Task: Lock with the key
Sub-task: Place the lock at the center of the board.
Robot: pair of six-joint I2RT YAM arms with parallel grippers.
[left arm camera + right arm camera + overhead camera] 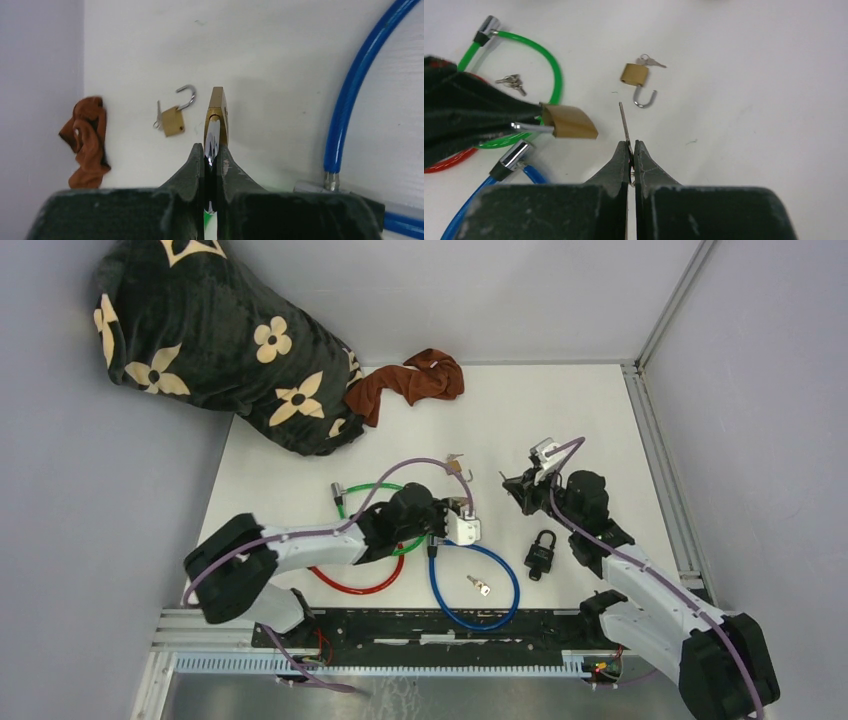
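Between the pressed-together tips of the right pincer (630, 150) a thin key (624, 122) is pinched, its blade pointing straight ahead. Off to that pincer's left and a little ahead, apart from the blade, hangs the brass padlock (570, 122). The left pincer (211, 155) clamps it by its chrome shackle (212, 142), body sticking out forward. I judge the step in hand to be bringing key to keyhole; nothing is inserted yet. Next, the right wrist would need to swing the blade leftward and line it up with the lock's end face, whose keyhole I cannot make out.
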